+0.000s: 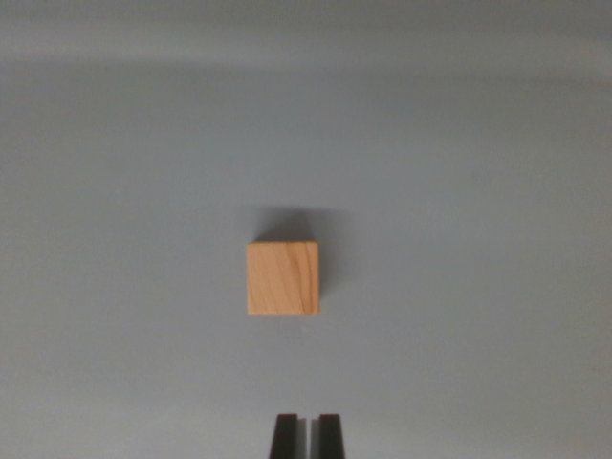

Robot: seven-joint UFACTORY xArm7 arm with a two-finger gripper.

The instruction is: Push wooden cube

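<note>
A small light wooden cube [283,277] rests on a plain grey surface near the middle of the wrist view, casting a soft shadow behind it. My gripper [307,426] shows at the bottom edge as two dark fingertips set close together with only a thin slit between them, holding nothing. The fingertips [284,435] lie below the cube in the picture, a little to its right, with a clear stretch of surface between them and the cube.
The grey surface [459,287] spreads all around the cube. A lighter band [306,29] runs across the top of the view, where the surface seems to end.
</note>
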